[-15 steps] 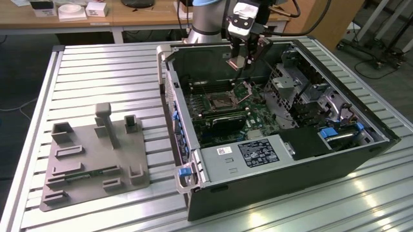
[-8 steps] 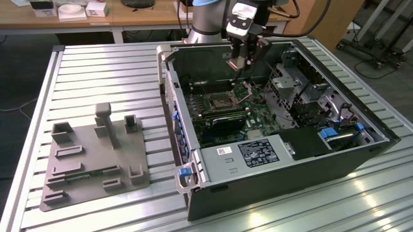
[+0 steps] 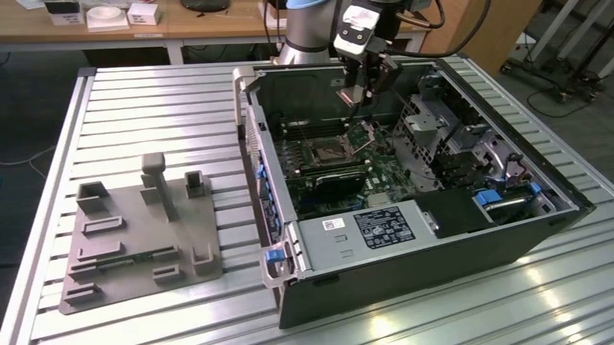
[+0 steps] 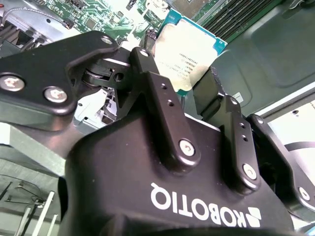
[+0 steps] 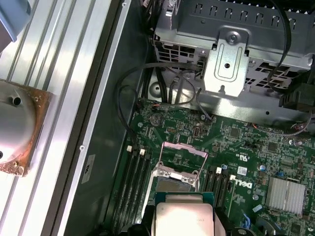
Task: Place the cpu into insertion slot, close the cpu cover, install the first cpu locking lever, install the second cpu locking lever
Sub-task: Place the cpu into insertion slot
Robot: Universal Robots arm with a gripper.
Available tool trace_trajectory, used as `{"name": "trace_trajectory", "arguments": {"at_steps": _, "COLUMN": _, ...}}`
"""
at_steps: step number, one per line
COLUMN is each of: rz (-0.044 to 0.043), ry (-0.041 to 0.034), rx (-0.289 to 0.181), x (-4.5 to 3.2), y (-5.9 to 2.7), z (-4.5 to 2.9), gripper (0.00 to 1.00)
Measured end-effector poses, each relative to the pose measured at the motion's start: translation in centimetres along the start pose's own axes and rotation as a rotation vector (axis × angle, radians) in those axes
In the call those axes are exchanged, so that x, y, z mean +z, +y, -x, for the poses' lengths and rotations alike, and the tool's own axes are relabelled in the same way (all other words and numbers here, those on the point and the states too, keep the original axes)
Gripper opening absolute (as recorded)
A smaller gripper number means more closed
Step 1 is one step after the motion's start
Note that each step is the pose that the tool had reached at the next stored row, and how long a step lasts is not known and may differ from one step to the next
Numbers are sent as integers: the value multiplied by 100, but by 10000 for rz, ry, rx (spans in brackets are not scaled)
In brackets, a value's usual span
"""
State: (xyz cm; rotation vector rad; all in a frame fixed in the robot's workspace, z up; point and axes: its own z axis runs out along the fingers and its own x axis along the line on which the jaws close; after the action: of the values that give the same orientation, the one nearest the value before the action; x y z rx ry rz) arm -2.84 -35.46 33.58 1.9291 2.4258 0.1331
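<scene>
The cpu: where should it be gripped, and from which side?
Pinch the cpu by two opposite thin edges, coming from its top-face side, as the gripper does. It is a thin flat square, and an edge grip probably leaves the underside free toward the insertion slot.

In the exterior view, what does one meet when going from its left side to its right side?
Grey fixture plate → blue latch → hand shut on the cpu → metal drive cage.
</scene>
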Motion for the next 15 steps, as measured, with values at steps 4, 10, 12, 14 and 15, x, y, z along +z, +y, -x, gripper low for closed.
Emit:
{"name": "trace_trajectory", "arguments": {"at_steps": 4, "rz": 0, "ry": -1, "rx": 2, "x": 0, "y": 0, "z": 0, "gripper": 54}}
{"name": "trace_trajectory", "arguments": {"at_steps": 10, "rz": 1, "ry": 1, "rx": 4, "x": 4, "y": 0, "z": 0, "gripper": 54}}
{"name": "trace_trajectory", "arguments": {"at_steps": 12, "rz": 2, "ry": 1, "rx": 5, "x": 34, "y": -3, "z": -2, "gripper": 54}}
{"name": "trace_trajectory", "arguments": {"at_steps": 14, "rz": 0, "ry": -3, "rx": 27, "x": 69, "y": -3, "z": -15, "gripper": 54}}
{"name": "trace_trajectory", "arguments": {"at_steps": 15, "rz": 1, "ry": -6, "rx": 64, "x": 88, "y": -3, "z": -21, "gripper": 54}}
